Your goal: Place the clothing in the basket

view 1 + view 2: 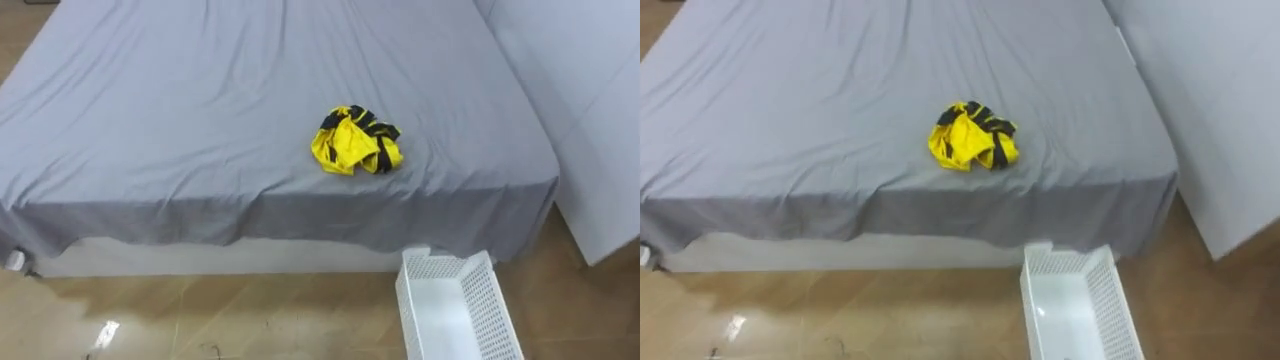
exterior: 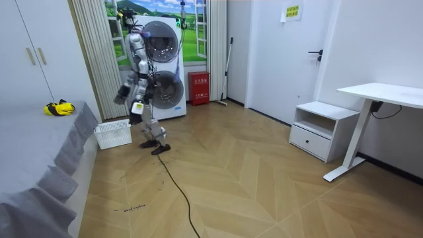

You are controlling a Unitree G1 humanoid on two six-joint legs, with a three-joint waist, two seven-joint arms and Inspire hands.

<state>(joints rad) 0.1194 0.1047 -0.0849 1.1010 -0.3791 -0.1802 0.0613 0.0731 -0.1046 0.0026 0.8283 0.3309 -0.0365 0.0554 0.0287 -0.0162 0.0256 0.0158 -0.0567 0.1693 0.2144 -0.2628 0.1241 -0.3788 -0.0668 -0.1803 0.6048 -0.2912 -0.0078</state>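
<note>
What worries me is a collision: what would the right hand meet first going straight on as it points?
Probably the basket: the right hand points forward and down toward it, though depth is unclear and it could pass beside it.

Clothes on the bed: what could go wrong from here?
1. The clothes lie close to the near edge of the bed; the robot may still have to lean, risking balance.
2. The basket sits on the floor by the bed, near the robot's feet; a step closer could knock it.
3. The clothes are a loose heap; part may drop outside the basket.
</note>
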